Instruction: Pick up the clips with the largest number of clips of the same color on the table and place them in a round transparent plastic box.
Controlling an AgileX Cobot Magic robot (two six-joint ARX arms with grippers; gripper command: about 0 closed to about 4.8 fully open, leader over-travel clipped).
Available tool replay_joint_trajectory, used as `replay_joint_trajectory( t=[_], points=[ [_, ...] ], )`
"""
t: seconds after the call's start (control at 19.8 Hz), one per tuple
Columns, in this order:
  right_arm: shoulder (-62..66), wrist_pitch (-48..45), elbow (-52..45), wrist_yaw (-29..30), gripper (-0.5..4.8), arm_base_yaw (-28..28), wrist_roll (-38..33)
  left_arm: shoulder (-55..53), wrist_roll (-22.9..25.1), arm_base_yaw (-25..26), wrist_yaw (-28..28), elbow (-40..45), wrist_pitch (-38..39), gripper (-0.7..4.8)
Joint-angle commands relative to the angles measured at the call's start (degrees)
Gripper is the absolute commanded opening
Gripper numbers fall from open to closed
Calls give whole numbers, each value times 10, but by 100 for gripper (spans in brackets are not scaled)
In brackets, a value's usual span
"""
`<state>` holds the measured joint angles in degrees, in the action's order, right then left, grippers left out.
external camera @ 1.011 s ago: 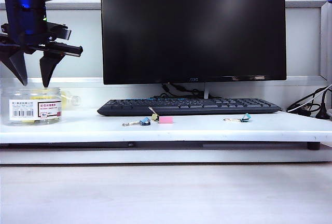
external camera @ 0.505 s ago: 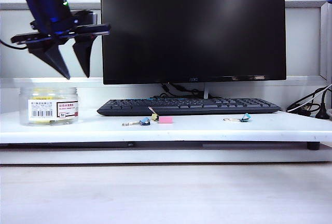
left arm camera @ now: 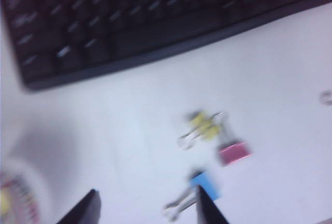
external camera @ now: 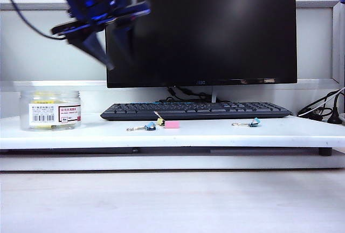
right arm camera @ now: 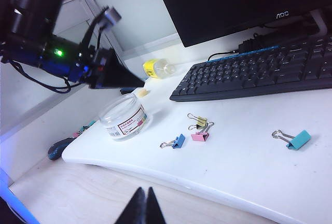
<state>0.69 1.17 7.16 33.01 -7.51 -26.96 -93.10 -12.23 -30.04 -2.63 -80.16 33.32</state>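
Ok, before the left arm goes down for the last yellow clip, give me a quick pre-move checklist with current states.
1. left gripper open and empty, high in front of the monitor: ok.
2. yellow clip lying free on the desk: ok.
3. Clearance: pink clip lies right beside it, contact unclear: cannot tell.
4. blue clip apart from the yellow clip: ok.
5. round transparent plastic box upright, top open: ok.
6. right gripper shut, in front of the desk, out of the way: ok.
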Motion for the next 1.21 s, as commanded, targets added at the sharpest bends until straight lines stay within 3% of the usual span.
replay_joint_trajectory(
  t=[0.05,0.45,0.86,1.21],
  points=[
    [0,-9,3,2,-6,0,-1,-3,-3,-17,2,-2,-11,246],
    [0,-10,3,4,-6,0,-1,-61,14,-57,85,-2,-47,247],
    [0,-10,3,3,-6,0,-1,-84,10,-59,34,-2,-65,247],
    [0,-10,3,4,-6,0,0,-111,-54,-59,14,-2,-78,247]
  ],
)
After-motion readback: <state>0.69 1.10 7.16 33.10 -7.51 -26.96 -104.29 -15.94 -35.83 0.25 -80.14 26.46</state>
